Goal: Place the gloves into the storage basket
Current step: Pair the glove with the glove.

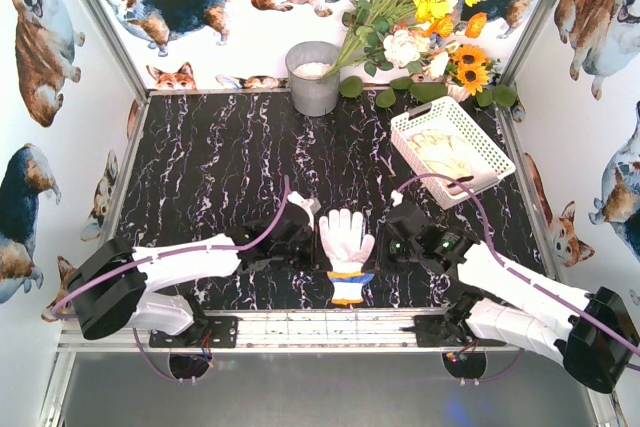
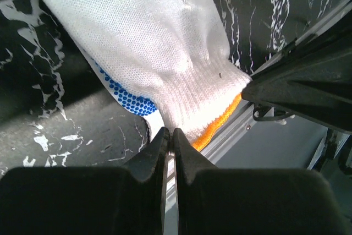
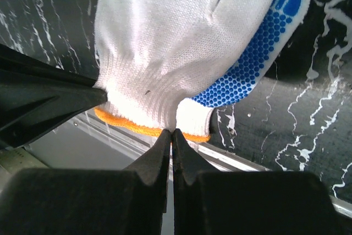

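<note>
Left gripper (image 2: 170, 136): fingers pressed together, tips right at the cuff edge. Couldn't tell if any knit was caught.

Grey metal bucket (image 1: 313, 87) stood at the back of the black marbled table (image 1: 220, 167) with something pale inside, unclear what. Not the target.

White knit glove with blue dots and orange cuff (image 1: 347, 242) was held up by the cuff at the near table edge between both arms, fingers pointing away. A blue-dotted layer showed under it, likely a second glove. Judged light, floppy and grippy, not fragile. It would sag when lifted, so best pinched at the thicker ribbed cuff.

Right gripper (image 3: 171, 134): also pressed together, tips at the orange hem, gripping it.

White slotted plastic basket (image 1: 486, 135) sat back right, well apart from the glove, already holding cream gloves (image 1: 443, 152).
</note>
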Robot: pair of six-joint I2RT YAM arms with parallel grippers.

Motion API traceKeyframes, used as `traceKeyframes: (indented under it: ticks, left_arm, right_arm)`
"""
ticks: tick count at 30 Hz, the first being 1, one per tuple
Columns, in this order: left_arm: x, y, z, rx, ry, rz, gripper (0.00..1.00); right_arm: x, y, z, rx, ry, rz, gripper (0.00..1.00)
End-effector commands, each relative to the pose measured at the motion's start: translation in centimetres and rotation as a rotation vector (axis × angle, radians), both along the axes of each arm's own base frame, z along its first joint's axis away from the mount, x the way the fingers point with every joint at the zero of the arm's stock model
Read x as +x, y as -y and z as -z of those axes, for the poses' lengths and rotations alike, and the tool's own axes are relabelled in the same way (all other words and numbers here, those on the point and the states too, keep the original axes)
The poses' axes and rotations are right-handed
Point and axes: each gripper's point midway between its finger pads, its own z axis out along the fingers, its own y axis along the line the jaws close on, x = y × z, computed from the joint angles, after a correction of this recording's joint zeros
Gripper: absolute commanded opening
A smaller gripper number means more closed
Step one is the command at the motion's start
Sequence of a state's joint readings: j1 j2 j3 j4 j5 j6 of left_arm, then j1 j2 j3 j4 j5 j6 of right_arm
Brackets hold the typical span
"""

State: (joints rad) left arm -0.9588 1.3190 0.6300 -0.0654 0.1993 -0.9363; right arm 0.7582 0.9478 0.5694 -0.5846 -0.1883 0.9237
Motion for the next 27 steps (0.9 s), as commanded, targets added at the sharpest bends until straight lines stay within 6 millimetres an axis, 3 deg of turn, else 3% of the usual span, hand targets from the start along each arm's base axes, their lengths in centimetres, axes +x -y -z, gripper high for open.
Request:
traceKeyframes:
  ticks: [1, 12, 27]
  left_arm:
    - [-1.4, -0.4, 0.5, 0.037, -0.023, 0.019, 0.00]
    - [-3.1, -0.4, 2.1, 0.065, -0.092, 0.073, 0.00]
    - [-4.0, -0.1, 0.0, 0.054, -0.061, 0.091, 0.00]
  right_arm:
    - [-0.9, 0.5, 0.6, -0.026, -0.012, 0.011, 0.00]
    - [-2.4, 0.8, 2.6, -0.060, -0.071, -0.009, 0.00]
    - [-3.1, 1.5, 0.5, -0.071, -0.054, -0.017, 0.00]
